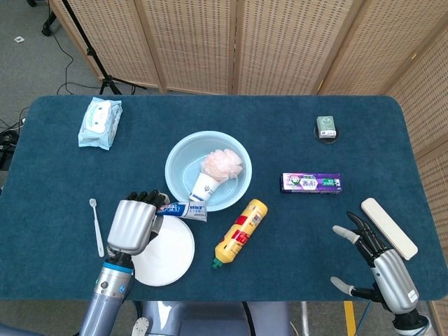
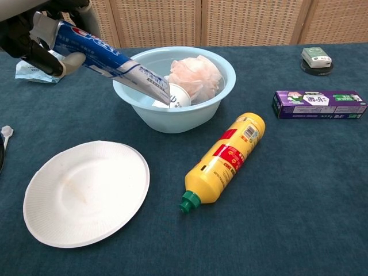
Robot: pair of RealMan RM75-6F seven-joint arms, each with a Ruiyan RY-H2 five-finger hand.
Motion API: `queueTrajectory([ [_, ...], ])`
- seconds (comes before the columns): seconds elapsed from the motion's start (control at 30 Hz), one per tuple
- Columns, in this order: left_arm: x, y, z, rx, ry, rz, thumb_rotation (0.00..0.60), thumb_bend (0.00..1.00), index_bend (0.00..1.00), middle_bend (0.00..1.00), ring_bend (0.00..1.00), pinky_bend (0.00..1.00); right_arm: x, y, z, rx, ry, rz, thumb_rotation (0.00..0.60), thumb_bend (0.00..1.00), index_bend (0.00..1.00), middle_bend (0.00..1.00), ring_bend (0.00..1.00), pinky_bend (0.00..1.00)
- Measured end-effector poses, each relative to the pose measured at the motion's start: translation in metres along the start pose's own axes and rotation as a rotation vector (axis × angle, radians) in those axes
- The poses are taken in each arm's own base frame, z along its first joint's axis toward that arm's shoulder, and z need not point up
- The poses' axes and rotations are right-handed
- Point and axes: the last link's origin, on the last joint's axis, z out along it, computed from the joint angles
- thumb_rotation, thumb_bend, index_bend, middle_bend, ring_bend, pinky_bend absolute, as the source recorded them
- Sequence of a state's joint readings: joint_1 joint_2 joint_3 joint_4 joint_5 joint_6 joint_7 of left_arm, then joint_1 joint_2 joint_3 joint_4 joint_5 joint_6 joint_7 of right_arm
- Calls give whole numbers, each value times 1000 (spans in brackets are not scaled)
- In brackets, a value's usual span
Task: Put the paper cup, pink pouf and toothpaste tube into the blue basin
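- We see the left hand [image 1: 131, 225] gripping the toothpaste tube [image 2: 109, 62], fingers wrapped round its cap end; the chest view crops this hand at the frame's top-left corner.
- The tube's flat end overlaps the blue basin [image 1: 183, 151] rim; whether it touches is unclear.
- Paper cup [image 1: 201, 187] and pink pouf [image 1: 224, 163] lie inside the basin.
- The right hand [image 1: 379, 264] hangs off the table's near right corner, fingers spread, holding nothing.
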State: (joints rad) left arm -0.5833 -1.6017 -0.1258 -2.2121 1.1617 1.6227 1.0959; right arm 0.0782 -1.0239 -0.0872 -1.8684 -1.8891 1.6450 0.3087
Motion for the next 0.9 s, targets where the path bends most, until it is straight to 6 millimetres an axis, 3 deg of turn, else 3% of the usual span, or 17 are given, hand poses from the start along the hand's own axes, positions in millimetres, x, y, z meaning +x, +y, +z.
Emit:
queueTrajectory([
  [0.23, 1, 1, 14, 8, 50, 16, 600, 448, 842, 455, 453, 465, -1, 0, 0, 0, -5, 1, 600, 131, 165, 0, 0, 217],
  [0.57, -8, 0, 55, 51, 55, 71, 600, 430, 843, 452, 452, 464, -2, 3, 2, -6, -9, -9, 600, 131, 165, 0, 0, 217],
  [0.63, -12, 1, 61, 56, 39, 80, 600, 412, 815, 407, 426, 464, -2, 3, 2, -8, -8, -5, 600, 131, 165, 0, 0, 217],
  [0.7, -18, 2, 66, 62, 1, 79, 600, 392, 697, 291, 325, 437, -2, 4, 2, -9, -5, -2, 600, 131, 165, 0, 0, 217],
  [0.8, -26, 2, 68, 69, -60, 66, 600, 357, 380, 45, 77, 265, 0, 5, 3, -13, 0, 3, 600, 131, 164, 0, 0, 217],
  [0.9, -31, 2, 70, 71, -124, 44, 600, 325, 143, 0, 0, 138, 0, 5, 3, -14, -3, 3, 600, 131, 165, 0, 0, 217],
])
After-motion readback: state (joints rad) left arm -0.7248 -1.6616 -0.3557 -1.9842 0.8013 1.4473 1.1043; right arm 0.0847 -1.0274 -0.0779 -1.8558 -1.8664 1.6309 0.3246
